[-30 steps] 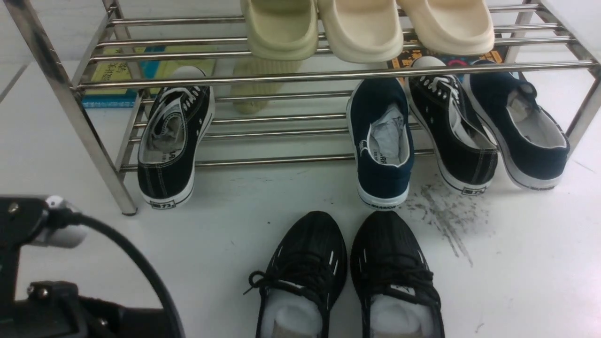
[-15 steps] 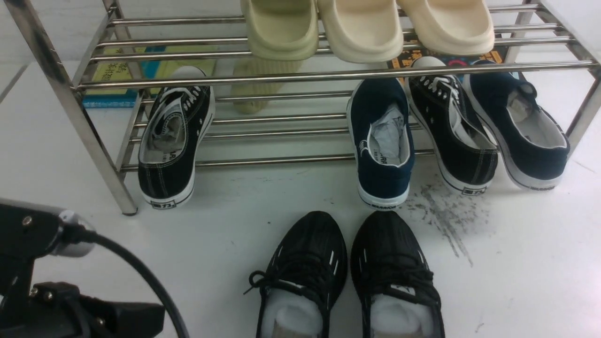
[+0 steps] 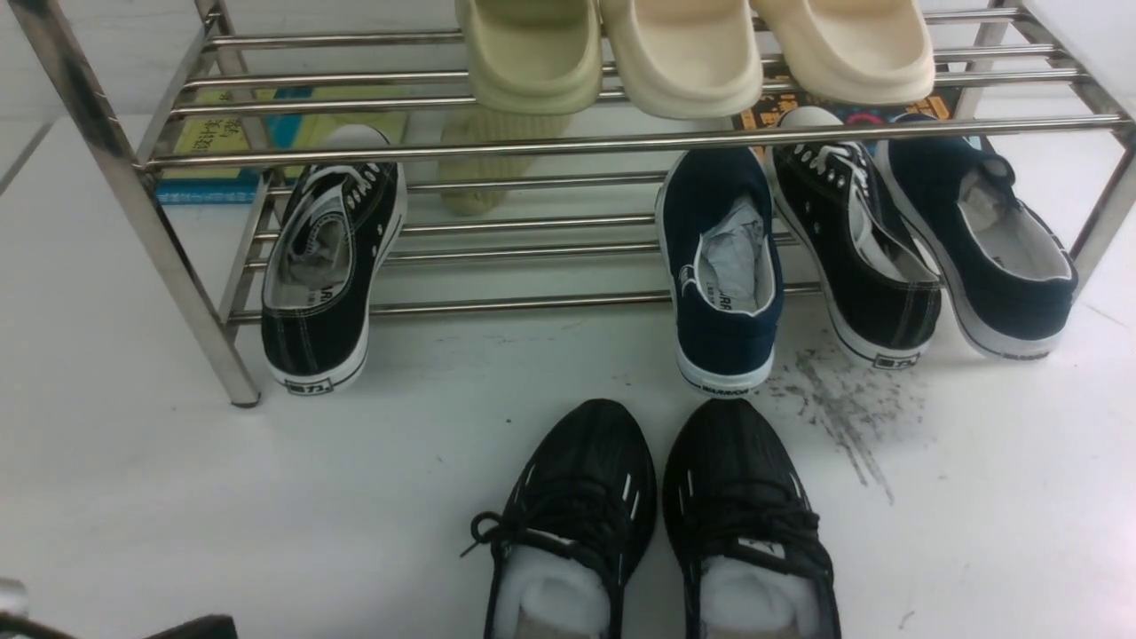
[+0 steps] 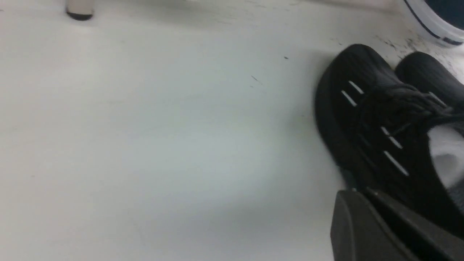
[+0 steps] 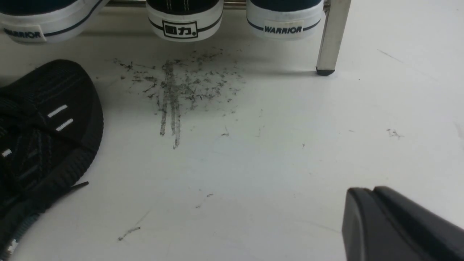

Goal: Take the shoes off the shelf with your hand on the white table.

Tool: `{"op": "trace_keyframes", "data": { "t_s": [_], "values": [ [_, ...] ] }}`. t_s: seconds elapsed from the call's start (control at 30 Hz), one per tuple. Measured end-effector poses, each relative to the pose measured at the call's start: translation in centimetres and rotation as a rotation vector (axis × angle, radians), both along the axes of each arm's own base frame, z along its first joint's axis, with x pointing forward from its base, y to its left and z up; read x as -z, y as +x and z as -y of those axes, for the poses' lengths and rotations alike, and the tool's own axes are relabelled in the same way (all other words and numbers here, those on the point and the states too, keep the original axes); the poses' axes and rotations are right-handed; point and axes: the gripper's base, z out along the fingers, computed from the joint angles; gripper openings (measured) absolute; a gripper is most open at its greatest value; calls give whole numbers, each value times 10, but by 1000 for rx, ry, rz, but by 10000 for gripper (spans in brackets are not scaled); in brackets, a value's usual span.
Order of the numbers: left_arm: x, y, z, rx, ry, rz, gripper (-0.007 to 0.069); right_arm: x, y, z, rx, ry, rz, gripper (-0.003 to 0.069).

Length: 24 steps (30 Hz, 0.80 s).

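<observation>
Black shoes (image 3: 657, 524) sit together on white table (image 3: 222, 497), off shelf (image 3: 133, 213). Both claws' states: shut.

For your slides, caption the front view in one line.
Black knit sneakers stand paired on the white table before the chrome shelf of canvas shoes.

shoes (image 3: 657, 524): all black knit, black laces, small white dashes on the sides, white stuffing
shelf (image 3: 568, 142): shiny chrome
white table (image 3: 222, 497): white, dark grey scuff patch (image 3: 843, 408)
canvas shoes (image 3: 328, 266): black, white soles
navy shoes (image 3: 723, 275): navy, white soles
slippers (image 3: 683, 53): cream
my left finger (image 4: 366, 232): black
</observation>
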Motion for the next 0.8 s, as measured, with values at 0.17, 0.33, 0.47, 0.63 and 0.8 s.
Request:
{"op": "trace_keyframes", "data": {
  "t_s": [0.17,0.33,0.47,0.63,0.8],
  "values": [
    [10,-1,-12,-135,52,55,53,0,0,0,0,0,0,46],
    [12,-9,-25,-283,88,60,58,0,0,0,0,0,-1,48],
    [25,-15,-31,-397,60,38,65,0,0,0,0,0,-1,48],
    [33,-15,-33,-432,55,75,72,0,0,0,0,1,-1,48],
    [33,-15,-34,-434,63,85,73,0,0,0,0,0,-1,48]
  ]
}}
